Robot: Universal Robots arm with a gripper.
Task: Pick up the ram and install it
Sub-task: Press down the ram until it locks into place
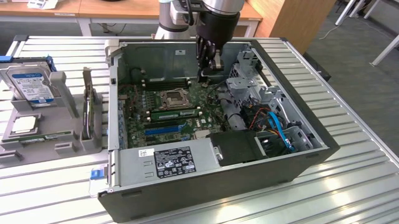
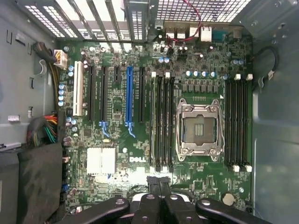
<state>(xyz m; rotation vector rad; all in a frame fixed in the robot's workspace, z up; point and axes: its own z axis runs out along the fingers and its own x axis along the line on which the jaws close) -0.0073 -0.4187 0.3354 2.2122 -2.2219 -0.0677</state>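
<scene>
My gripper (image 1: 210, 71) hangs inside the open computer case (image 1: 311, 154), over the far part of the motherboard (image 1: 187, 109). Its fingers are shut with nothing between them. The wrist view has the gripper (image 2: 160, 181) pressed together just past the end of the memory slots (image 2: 162, 123) beside the empty processor socket (image 2: 198, 126). A green ram stick (image 1: 175, 113) stands in a slot on the near side of the socket (image 1: 173, 98). Another thin green stick (image 1: 44, 138) lies flat on the grey holder at the exterior view's left.
The grey holder (image 1: 68, 144) outside the case carries a blue-labelled hard drive (image 1: 30, 86), a square silver processor (image 1: 24, 123) and an upright card (image 1: 89, 109). The power supply (image 1: 171, 161), drive cage (image 1: 246, 88) and blue cables (image 1: 277, 128) crowd the case's near and right parts.
</scene>
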